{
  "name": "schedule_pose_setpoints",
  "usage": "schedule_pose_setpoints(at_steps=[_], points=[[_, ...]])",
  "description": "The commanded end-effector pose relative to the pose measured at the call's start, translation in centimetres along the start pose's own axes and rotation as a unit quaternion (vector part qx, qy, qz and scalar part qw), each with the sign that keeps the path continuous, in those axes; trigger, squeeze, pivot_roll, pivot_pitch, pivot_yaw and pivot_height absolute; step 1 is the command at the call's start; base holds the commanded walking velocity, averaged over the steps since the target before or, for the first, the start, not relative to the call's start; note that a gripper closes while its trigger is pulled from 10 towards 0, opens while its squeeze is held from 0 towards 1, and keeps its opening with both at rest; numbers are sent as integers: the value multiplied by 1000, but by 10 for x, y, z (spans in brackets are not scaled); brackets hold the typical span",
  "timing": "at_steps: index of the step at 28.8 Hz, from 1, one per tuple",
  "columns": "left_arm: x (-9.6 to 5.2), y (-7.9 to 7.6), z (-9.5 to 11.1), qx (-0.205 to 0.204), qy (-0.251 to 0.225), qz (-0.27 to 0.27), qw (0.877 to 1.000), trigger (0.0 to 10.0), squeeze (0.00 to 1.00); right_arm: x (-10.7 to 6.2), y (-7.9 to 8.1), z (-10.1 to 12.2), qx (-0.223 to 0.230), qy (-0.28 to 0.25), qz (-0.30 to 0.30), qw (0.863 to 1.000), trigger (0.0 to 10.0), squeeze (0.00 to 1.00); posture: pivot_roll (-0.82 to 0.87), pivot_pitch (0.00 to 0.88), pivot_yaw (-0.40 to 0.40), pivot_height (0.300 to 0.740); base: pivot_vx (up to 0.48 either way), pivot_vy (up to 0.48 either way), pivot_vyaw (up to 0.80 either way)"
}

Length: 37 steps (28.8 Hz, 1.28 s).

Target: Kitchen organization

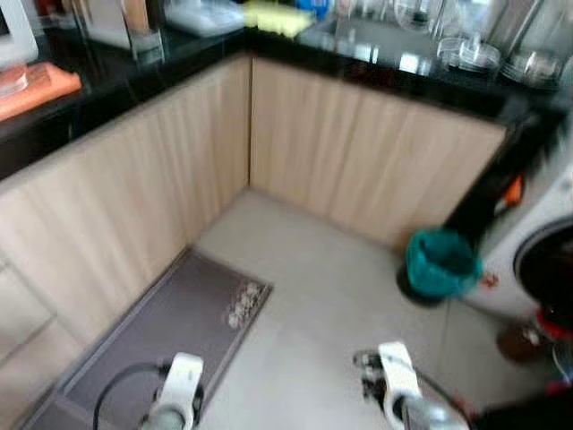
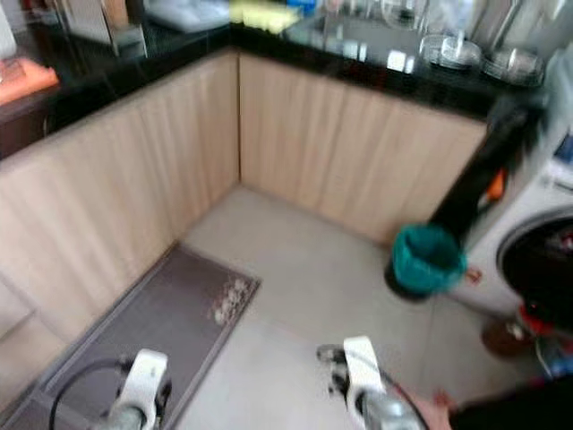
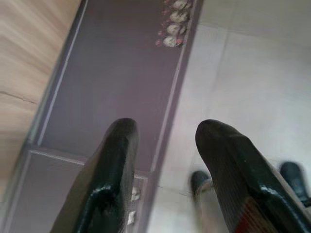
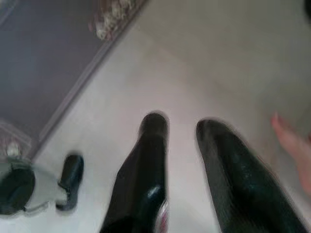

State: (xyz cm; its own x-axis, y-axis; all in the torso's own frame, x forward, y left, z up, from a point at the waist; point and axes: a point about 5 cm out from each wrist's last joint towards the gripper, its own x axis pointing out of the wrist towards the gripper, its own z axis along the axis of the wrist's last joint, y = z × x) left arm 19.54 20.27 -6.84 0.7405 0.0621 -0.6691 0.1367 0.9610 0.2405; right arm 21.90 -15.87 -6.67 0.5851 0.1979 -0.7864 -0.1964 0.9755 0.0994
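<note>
Left gripper (image 3: 165, 141) parted and empty over purple floor mat (image 3: 116, 73), right gripper (image 4: 182, 131) parted, empty, above pale tiles (image 4: 218, 58), teal bin (image 1: 439, 264) by corner cabinets (image 1: 358, 152)

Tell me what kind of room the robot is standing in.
Most likely a home kitchen: an L-shaped black countertop over light wood cabinets, glass lids and dishes by a sink, a front-loading washer, and a teal-lined bin on the tiled floor.
</note>
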Motion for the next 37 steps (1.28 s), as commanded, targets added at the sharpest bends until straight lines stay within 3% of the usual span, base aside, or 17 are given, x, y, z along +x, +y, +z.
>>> schedule_pose_setpoints(at_steps=[1, 7, 28, 33, 37], points=[[0, -6, 1, -7, 0, -7, 1000, 10000, 0, -2, -6, -7, 4, 12, -7, 1000, 10000, 0, -3, 46, -73, 732, 368, 0, -763], [0, -7, 1, -6, -1, -9, 1000, 10000, 0, -3, -7, -7, 2, 8, -11, 1000, 10000, 0, -2, 45, -73, 732, 368, 0, -739], [1, -4, 2, 7, -5, -18, 1000, 10000, 0, -2, -2, -8, 8, -1, -10, 1000, 10000, 0, 3, 14, -54, 732, 360, 0, 0], [1, -2, 3, 5, -5, -14, 1000, 10000, 0, -2, -2, -4, -14, -15, -6, 1000, 10000, 0, 6, 20, -53, 732, 359, 0, 0], [0, -2, 2, 5, -4, -14, 1000, 10000, 0, -2, -3, -5, -13, -13, -12, 1000, 10000, 0, 5, 22, -53, 732, 359, 0, 800]])
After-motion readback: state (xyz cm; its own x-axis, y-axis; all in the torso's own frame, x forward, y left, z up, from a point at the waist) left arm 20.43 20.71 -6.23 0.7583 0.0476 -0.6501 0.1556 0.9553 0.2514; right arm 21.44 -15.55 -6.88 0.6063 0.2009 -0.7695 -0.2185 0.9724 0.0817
